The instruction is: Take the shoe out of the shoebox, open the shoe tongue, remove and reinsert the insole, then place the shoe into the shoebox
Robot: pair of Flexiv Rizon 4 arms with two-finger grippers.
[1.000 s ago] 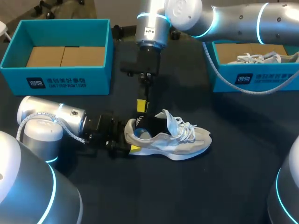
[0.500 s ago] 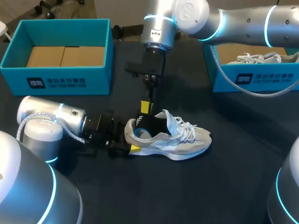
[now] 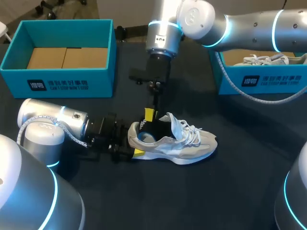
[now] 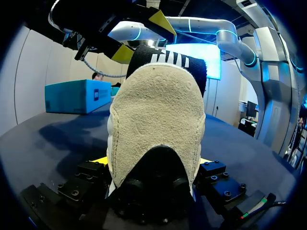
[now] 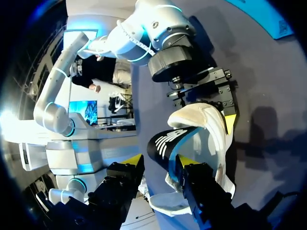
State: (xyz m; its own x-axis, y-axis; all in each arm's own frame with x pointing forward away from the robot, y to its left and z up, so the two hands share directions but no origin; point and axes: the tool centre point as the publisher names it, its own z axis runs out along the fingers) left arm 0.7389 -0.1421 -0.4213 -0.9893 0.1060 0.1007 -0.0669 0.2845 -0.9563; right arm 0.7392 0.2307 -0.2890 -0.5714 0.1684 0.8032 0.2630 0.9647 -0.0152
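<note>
A beige and white shoe (image 3: 178,142) stands upright on the dark table, its white laces loose. My left gripper (image 3: 132,140) is shut on its heel (image 4: 156,120), with a yellow tip on each side. A black insole (image 3: 154,126) with a blue edge stands up out of the shoe's opening. My right gripper (image 3: 150,115) hangs down over it, open. In the right wrist view the insole (image 5: 169,142) sits edge-on between the fingers of the right gripper (image 5: 158,163), close to one finger and clear of the other. The left wrist view shows the right gripper (image 4: 142,38) beside the insole's top (image 4: 175,56).
A teal shoebox (image 3: 57,79) with brown card inside stands at the back left. Another teal box (image 3: 261,79) at the back right holds a second white shoe (image 3: 268,59). The dark tabletop in front of the shoe is bare.
My right arm has shifted right and lowered its fingers toward the insole, and its jaws have widened slightly. The left gripper and shoe have not moved.
</note>
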